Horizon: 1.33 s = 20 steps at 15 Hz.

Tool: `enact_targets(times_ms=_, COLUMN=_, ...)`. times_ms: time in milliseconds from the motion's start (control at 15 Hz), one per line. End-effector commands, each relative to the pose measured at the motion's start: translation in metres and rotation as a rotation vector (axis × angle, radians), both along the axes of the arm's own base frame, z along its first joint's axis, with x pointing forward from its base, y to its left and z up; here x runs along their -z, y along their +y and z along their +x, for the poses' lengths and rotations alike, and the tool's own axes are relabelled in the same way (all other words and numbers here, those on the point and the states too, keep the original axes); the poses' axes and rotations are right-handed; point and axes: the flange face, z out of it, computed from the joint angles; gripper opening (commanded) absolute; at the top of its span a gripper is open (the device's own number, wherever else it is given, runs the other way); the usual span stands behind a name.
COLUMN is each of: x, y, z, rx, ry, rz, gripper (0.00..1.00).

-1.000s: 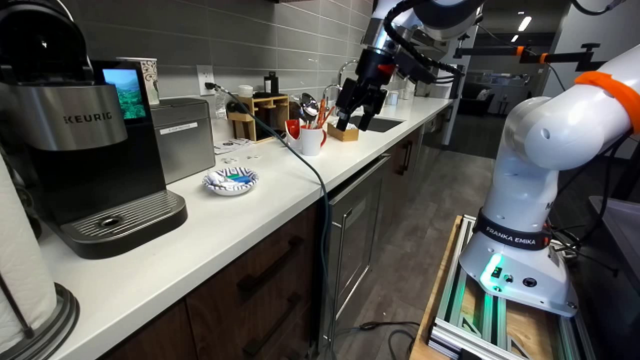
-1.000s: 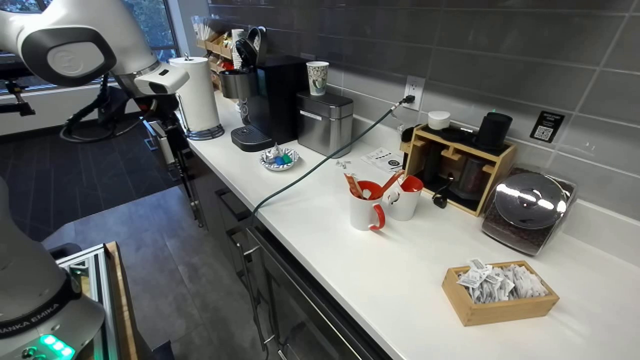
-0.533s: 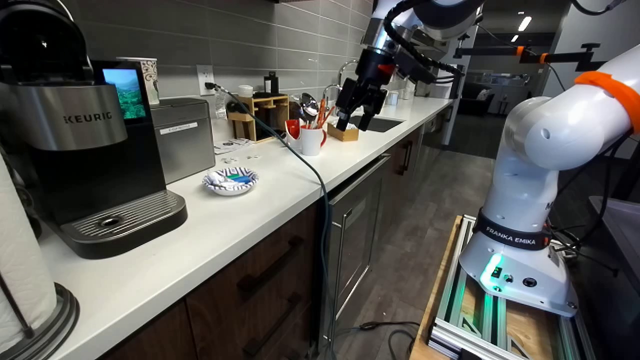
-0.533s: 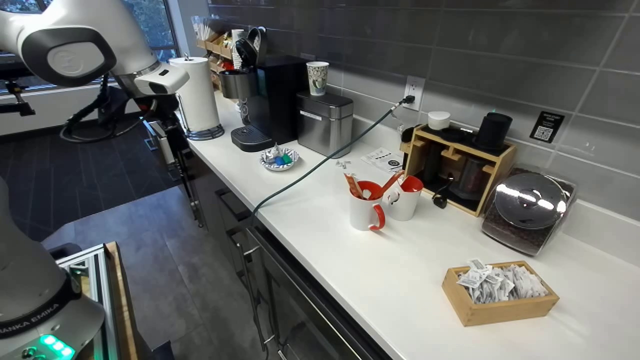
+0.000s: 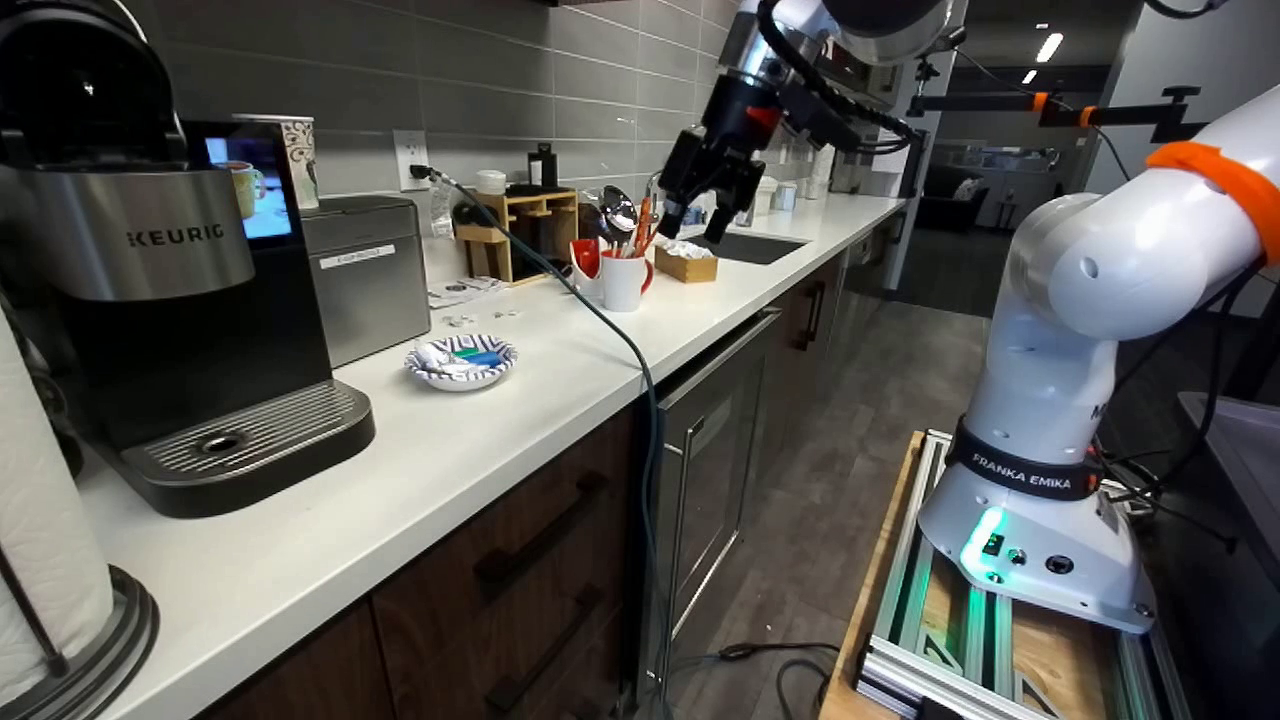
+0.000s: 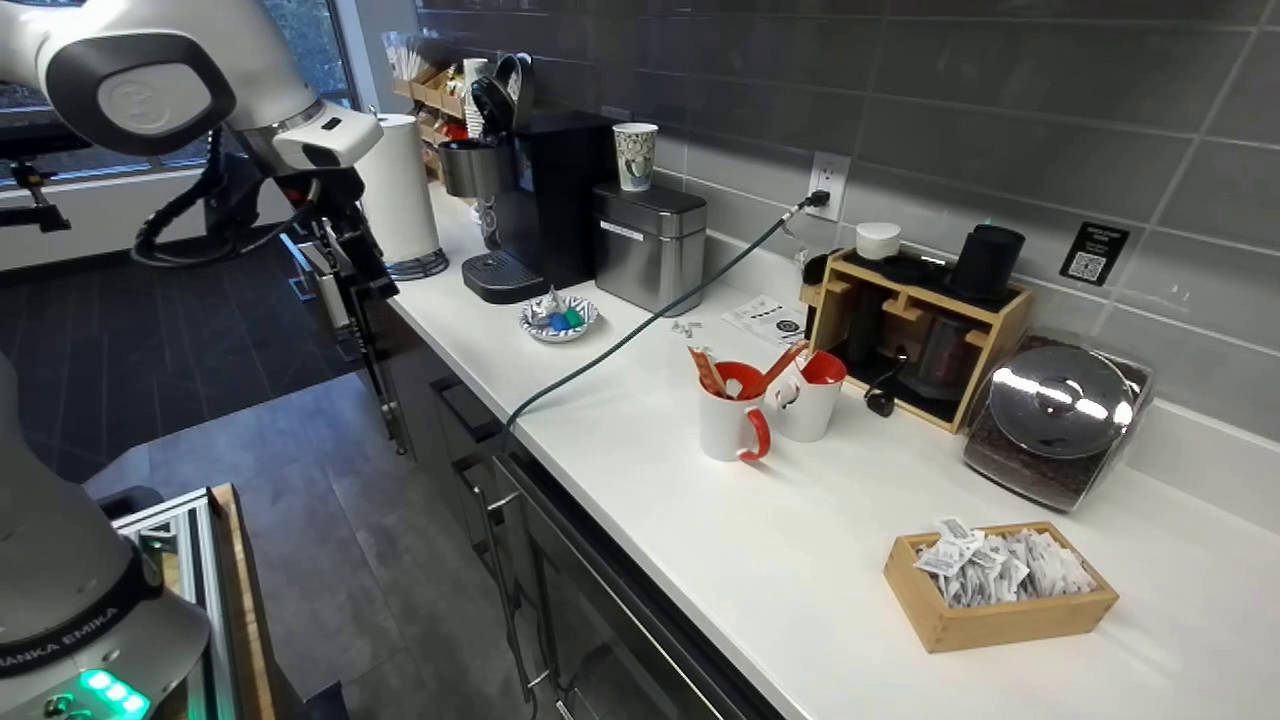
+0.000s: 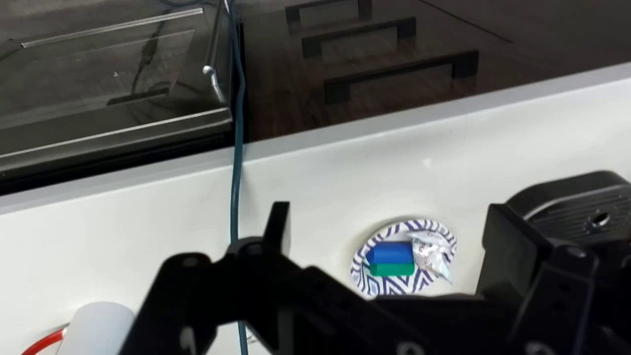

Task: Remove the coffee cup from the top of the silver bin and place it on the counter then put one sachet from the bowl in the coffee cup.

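Note:
The coffee cup (image 6: 636, 158), a patterned paper cup, stands upright on the silver bin (image 6: 648, 250); both also show in the exterior view with the cup (image 5: 302, 165) partly behind the coffee machine. The bowl (image 6: 585, 328) sits on the white counter (image 6: 640, 540) in front of the bin. In the wrist view the bowl (image 7: 364, 282) holds a silver foil sachet (image 7: 430, 251) and a blue and a green piece. My gripper (image 5: 693, 232) is open and empty in the air, clear of the counter. In the wrist view the open fingers (image 7: 387, 229) frame the bowl from above.
The Keurig coffee machine (image 5: 190, 230) stands beside the bin. A green cable (image 6: 640, 330) crosses the counter from the outlet. White-and-red mugs (image 6: 730, 425), a wooden rack (image 6: 920, 320) and a box of packets (image 6: 1000, 600) stand farther along. A paper towel roll (image 6: 400, 190) is at the far end.
Between half a second ago and now, my gripper has risen slightly and swung a little toward the counter. Cup, bin and bowl have not moved. The coffee machine's screen picture has changed.

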Motion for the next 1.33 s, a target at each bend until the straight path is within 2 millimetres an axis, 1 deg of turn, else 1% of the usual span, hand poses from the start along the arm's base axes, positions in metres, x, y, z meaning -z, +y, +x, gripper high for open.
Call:
enact_targets(times_ms=0, x=-0.025, y=0.002, z=0.043, rx=0.070, ry=-0.072, rz=0.078, gripper=1.00)
enact_targets(times_ms=67, x=-0.035, y=0.005, z=0.055, rx=0.081, ry=-0.101, rz=0.100, gripper=1.00)
enact_targets(times_ms=200, x=-0.059, y=0.019, z=0.084, rx=0.114, ry=-0.177, rz=0.163, gripper=1.00)
enact_targets(times_ms=533, x=-0.117, y=0.058, z=0.162, rx=0.230, ry=-0.337, rz=0.328, gripper=1.00)
enact_targets(times_ms=667, x=-0.133, y=0.067, z=0.193, rx=0.222, ry=-0.379, rz=0.336, gripper=1.00)
enact_targets(times_ms=733, x=-0.137, y=0.070, z=0.207, rx=0.206, ry=-0.368, rz=0.321, gripper=1.00)
enact_targets(times_ms=800, x=-0.140, y=0.073, z=0.215, rx=0.194, ry=-0.358, rz=0.313, gripper=1.00)
enact_targets(times_ms=867, x=-0.136, y=0.066, z=0.187, rx=0.191, ry=-0.379, rz=0.316, gripper=1.00)
enact_targets(times_ms=933, x=-0.138, y=0.068, z=0.199, rx=0.188, ry=-0.379, rz=0.320, gripper=1.00)
enact_targets(times_ms=1067, x=-0.137, y=0.070, z=0.213, rx=0.188, ry=-0.378, rz=0.323, gripper=1.00)
enact_targets(times_ms=1267, x=-0.137, y=0.071, z=0.215, rx=0.187, ry=-0.377, rz=0.324, gripper=1.00)
